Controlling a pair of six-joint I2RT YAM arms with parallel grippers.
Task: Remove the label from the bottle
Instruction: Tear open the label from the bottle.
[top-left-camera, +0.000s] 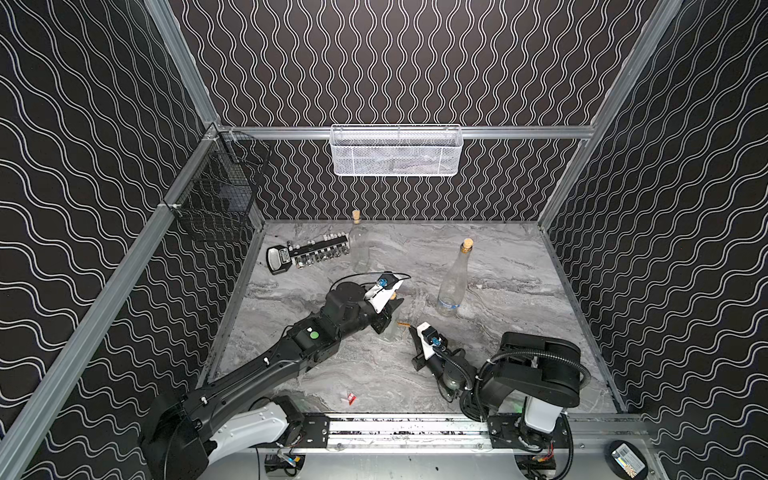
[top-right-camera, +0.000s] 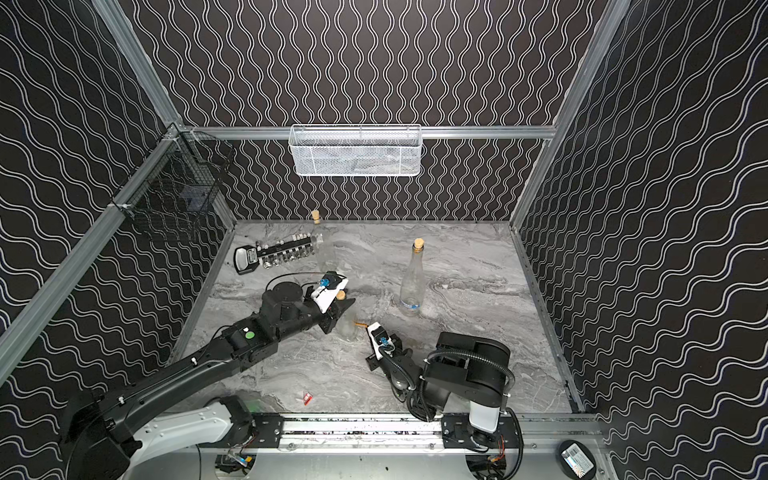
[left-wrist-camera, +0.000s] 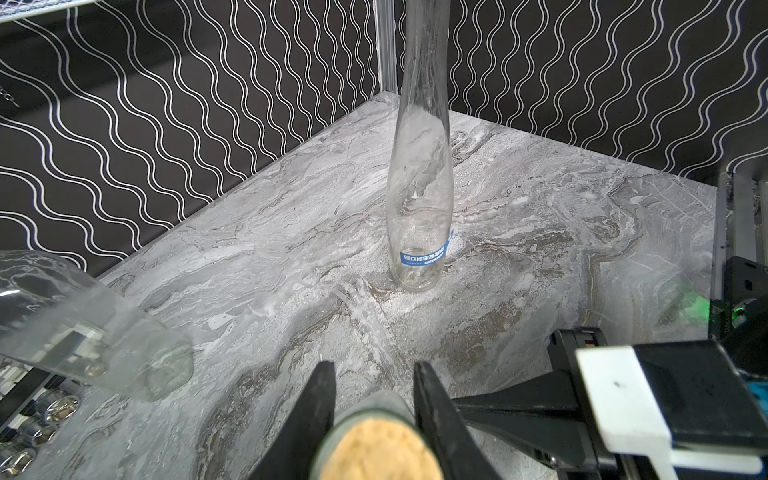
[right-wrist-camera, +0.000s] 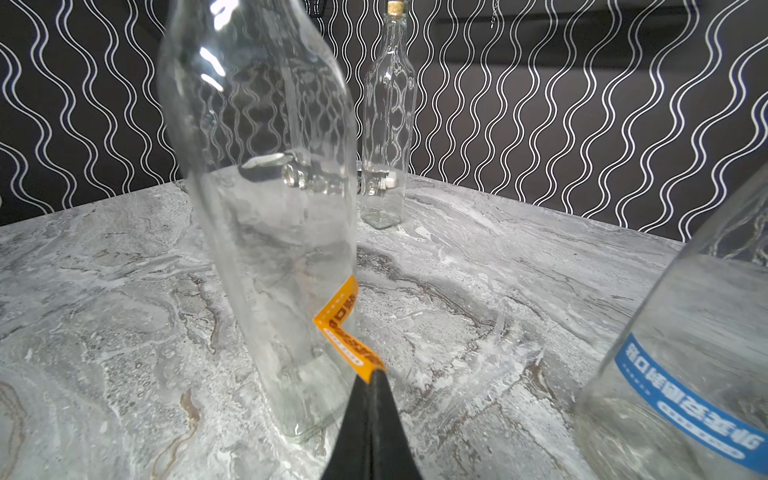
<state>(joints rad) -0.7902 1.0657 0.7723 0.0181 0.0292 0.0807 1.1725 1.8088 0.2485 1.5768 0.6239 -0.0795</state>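
Grey bench: my left gripper clamps the clear bottle (corked neck). My right gripper pinches its half-peeled orange label.

A clear glass bottle with a cork is standing on its base near the middle of the table. The left gripper is clamping its neck. An orange label is hanging half peeled from its lower side. One end is sticking to the glass, and the right gripper is pinching the kinked free end.
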